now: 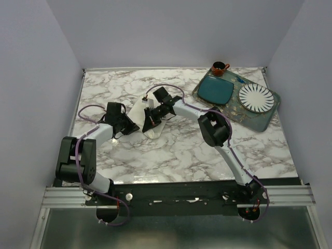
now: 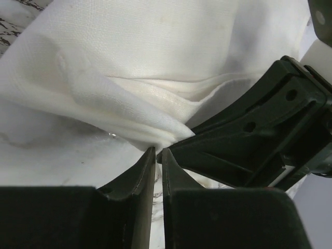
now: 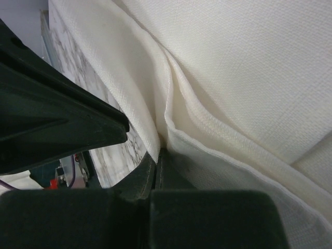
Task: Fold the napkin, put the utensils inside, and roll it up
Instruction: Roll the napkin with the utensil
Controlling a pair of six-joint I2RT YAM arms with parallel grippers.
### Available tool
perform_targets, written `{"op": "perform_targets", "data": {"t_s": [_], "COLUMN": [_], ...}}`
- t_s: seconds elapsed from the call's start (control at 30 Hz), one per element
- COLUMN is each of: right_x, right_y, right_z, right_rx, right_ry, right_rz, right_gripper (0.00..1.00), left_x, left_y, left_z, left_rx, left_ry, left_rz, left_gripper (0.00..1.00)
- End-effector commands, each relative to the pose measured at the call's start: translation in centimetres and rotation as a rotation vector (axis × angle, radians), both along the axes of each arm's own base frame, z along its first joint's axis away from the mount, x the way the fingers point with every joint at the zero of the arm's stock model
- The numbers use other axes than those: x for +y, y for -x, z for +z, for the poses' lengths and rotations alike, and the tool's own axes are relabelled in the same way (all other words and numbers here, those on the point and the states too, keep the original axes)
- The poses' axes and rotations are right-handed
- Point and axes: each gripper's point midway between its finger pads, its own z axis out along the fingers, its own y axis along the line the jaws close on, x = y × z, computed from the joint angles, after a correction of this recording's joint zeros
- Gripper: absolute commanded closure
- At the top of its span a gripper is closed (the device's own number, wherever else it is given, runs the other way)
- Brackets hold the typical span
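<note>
Jaws of the right arm pinch the napkin (image 1: 154, 129), lying near-to-far.

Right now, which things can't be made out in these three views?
- Spoon: seen in no view; napkin fills both wrist views, top view too small.
- Left gripper: left wrist view, jaws nearly together at a fold; pinch unclear.
- Tray decoration: top view, too small.

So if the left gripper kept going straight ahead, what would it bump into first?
The napkin. A fold of it sits right at the tips of the left gripper, maybe touching them. The right gripper lies just off to the side.
</note>
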Motion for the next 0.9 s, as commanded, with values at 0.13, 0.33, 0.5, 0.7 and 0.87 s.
{"op": "perform_targets", "data": {"t_s": [0.13, 0.33, 0.5, 0.7, 0.87], "right_x": [-0.6, -0.7, -0.7, -1.3, -2.4], "right_y": [0.2, 0.2, 0.3, -0.1, -1.3], "right_z": [-1.3, -1.4, -0.9, -0.2, 1.8], "right_rx": [0.048, 0.049, 0.04, -0.01, -0.146], "right_ry": [0.013, 0.013, 0.012, 0.054, 0.123], "right_rz": [-0.002, 0.001, 0.001, -0.009, -0.009], "right_gripper": [1.0, 0.99, 0.99, 0.8, 0.46], "left_x": [0.4, -0.1, 0.0, 0.8, 1.5], "left_y": [-2.3, -3.4, -3.8, -3.8, -3.2], "left_z": [-0.5, -0.6, -1.5, -3.3, -5.0], "left_rx": [-0.02, -0.03, 0.001, 0.075, 0.145], "left_ry": [-0.024, -0.021, -0.035, -0.09, -0.142], "left_rz": [0.049, 0.042, 0.052, 0.08, 0.076], "left_gripper": [0.84, 0.86, 0.88, 0.95, 0.96]}}
